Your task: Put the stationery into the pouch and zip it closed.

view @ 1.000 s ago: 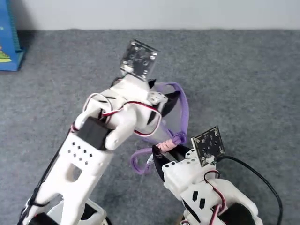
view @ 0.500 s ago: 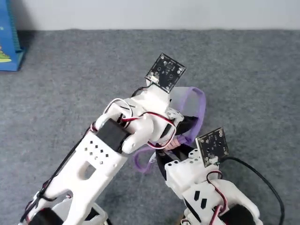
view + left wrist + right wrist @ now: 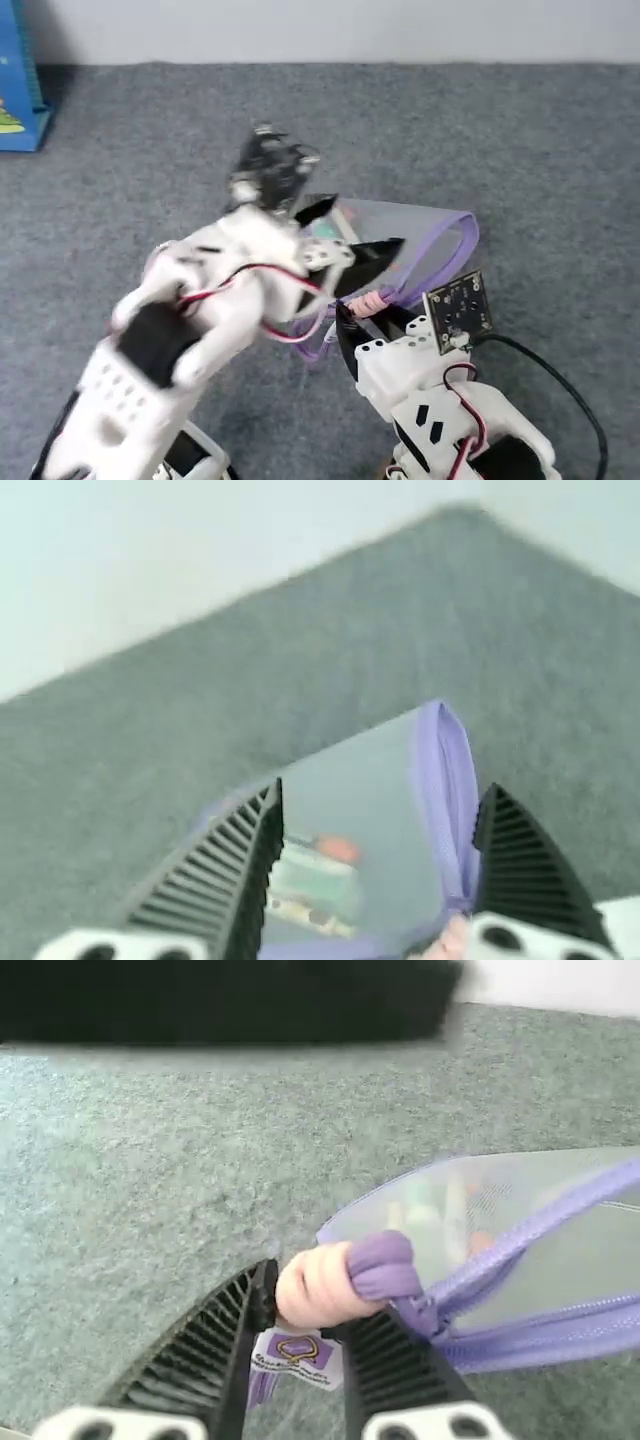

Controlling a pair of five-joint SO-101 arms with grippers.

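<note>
Left gripper (image 3: 385, 800): we see its jaws spread wide with nothing between them. It hangs over the left part of the pouch (image 3: 400, 780), one finger on either side of it; we cannot tell whether the fingers touch it.

Right gripper (image 3: 310, 1305): we find its jaws closed on the pull (image 3: 335, 1280), a pink and purple knotted tab at the pouch's near corner. In the high view this gripper (image 3: 355, 315) sits just near of the pouch.

Pouch (image 3: 425, 240): a see-through bag with purple edging. It is held up off the table (image 3: 520, 140) about mid-scene, stretching right and far from the pull (image 3: 368, 302).

Stationery (image 3: 315, 875): we make out orange and greenish pieces inside the pouch, towards its left end; they are too blurred to name.

Zip (image 3: 540, 1235): a purple line running right from the pull; we cannot tell if it is closed.

Label (image 3: 290, 1352): a small white tag hanging under the pull, between the right gripper's fingers.

Box (image 3: 15, 90): blue, at the far left edge, well apart from the pouch.
</note>
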